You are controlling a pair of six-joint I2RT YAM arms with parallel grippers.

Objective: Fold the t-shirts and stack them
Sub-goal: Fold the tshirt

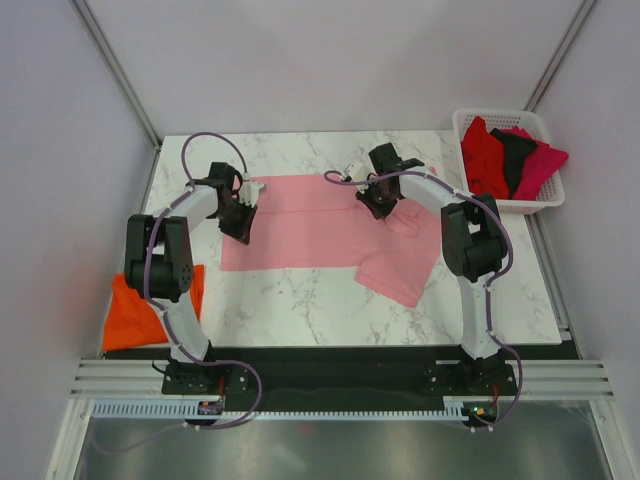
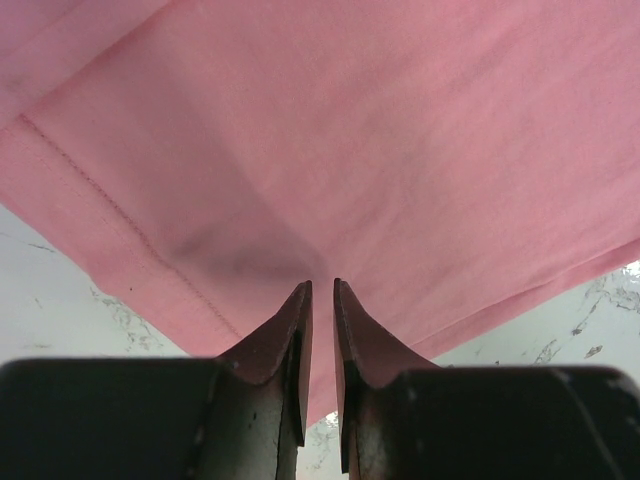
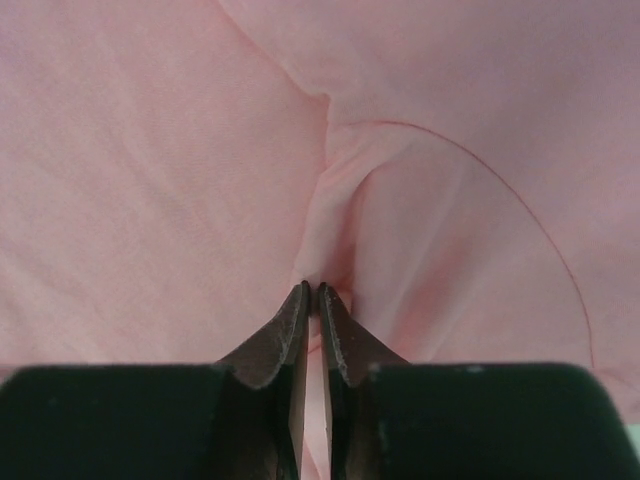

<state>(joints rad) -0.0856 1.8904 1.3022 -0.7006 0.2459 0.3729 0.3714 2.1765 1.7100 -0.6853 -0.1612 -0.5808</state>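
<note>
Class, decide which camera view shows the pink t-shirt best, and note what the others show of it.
The top external view: the pink t-shirt lies spread on the table, nearly its whole outline visible. The left wrist view shows only a stitched hem edge; the right wrist view only a pinched fold.

ROBOTICS LAB: A left arm (image 1: pixel 165 265) and a right arm (image 1: pixel 470 240) stood bolted to a black base strip (image 1: pixel 330 355) along the near edge of a marble-patterned bench (image 1: pixel 290 305). Plain white panels (image 1: pixel 330 60) on metal struts (image 1: pixel 115 70) boxed in the bench. Purple cables (image 1: pixel 205 137) looped overhead, and a white plastic basket (image 1: pixel 500 113) sat at the far right corner.
</note>
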